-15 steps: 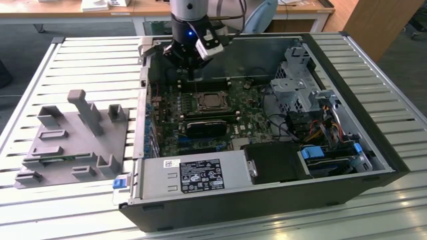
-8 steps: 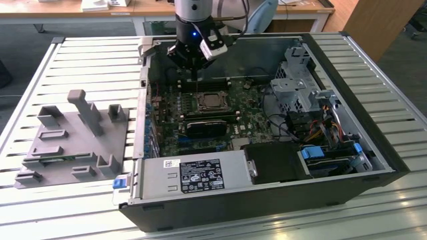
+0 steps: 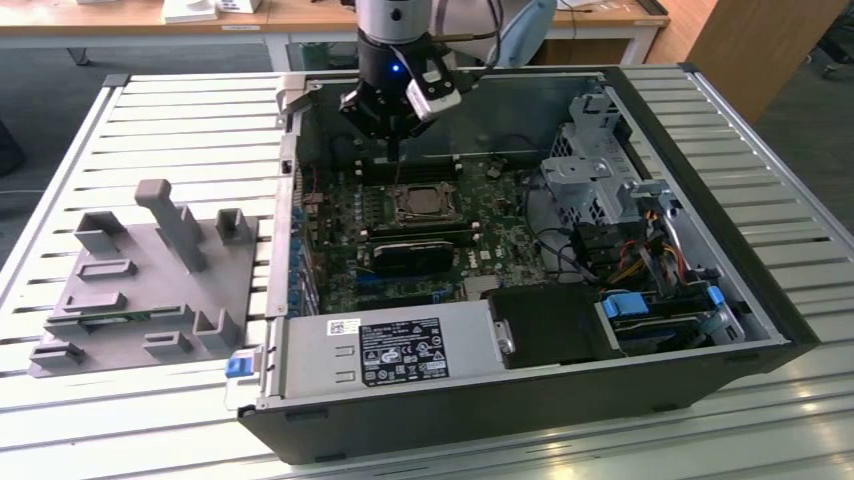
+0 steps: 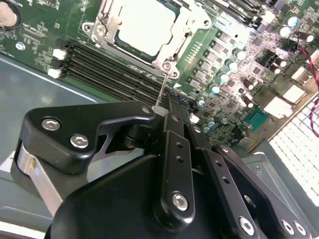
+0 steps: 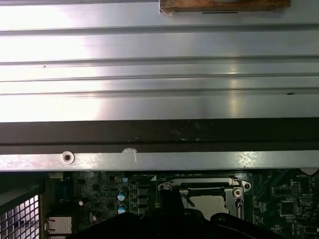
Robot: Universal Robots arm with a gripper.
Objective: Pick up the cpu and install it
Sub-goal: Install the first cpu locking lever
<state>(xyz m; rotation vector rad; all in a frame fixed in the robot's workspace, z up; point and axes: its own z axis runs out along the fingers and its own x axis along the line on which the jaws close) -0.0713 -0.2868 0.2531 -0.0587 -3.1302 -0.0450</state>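
cpu (image 4: 143, 24) in socket (fingers (image 4: 172, 144) above)

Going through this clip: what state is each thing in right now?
cpu: seated in the motherboard socket, metal top facing up, nothing gripping it.
socket lever: raised, its thin rod standing up by the socket corner.
hand: above the socket, near the lever.
computer case: lying on its side, side panel off.
grey fixture tray: on the table beside the case.
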